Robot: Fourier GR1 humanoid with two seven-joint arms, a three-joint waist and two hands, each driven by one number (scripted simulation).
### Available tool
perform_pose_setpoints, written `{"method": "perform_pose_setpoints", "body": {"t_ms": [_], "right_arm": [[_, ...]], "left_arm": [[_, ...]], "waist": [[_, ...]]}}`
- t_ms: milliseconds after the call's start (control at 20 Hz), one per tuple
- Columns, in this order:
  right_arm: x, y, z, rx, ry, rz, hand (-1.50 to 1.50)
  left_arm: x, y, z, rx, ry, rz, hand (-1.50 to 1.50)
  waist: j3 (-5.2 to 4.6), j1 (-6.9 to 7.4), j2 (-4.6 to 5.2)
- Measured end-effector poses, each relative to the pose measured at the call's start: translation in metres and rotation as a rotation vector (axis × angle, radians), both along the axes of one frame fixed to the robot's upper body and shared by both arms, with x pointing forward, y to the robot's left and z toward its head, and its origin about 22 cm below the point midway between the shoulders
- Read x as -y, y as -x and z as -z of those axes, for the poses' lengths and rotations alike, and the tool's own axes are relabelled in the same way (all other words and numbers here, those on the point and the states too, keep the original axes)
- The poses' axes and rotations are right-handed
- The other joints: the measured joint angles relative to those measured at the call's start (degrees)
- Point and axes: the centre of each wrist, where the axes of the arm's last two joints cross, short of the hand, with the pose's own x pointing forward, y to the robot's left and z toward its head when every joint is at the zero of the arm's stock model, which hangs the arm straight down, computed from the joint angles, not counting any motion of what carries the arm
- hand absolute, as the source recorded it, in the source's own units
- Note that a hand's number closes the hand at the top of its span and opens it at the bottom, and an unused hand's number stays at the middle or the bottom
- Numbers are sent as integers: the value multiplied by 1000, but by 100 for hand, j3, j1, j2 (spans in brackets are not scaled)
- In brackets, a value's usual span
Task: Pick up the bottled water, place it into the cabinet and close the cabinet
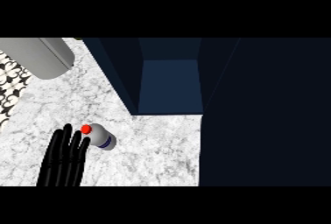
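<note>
1. Marble-topped table (pixel 155 148): my left hand (pixel 63 155), fingers straight and spread, rests beside the bottled water (pixel 100 136), fingertips touching near its red cap (pixel 86 128); nothing is gripped.
2. The bottle stands upright; a nudge could tip it over.
3. The dark blue cabinet (pixel 169 83) stands open, well apart; its door (pixel 265 113) may block a carry.

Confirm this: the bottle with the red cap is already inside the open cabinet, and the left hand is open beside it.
Not quite. The head view shows the bottle standing on the counter, in front of the open cabinet, not inside it. The rest holds: its cap is red, and the left hand is open beside it.
</note>
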Motion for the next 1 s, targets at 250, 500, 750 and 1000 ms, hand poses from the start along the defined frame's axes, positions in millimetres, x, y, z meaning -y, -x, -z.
{"method": "perform_pose_setpoints", "body": {"t_ms": [250,500,750,1000], "right_arm": [[5,6,2,2,9,-1,-150],[8,13,8,1,4,-12,-150],[16,17,8,-4,29,-14,-150],[16,21,12,0,9,-26,-150]], "left_arm": [[-18,-4,8,-19,-40,-53,-150],[-37,-13,27,-42,-53,-84,-150],[-57,-26,49,-53,-91,-78,-150],[-74,-42,75,-59,-111,-80,-150]], "waist": [[-5,-37,9],[-12,-47,17],[-13,-52,24],[-11,-68,28]]}}
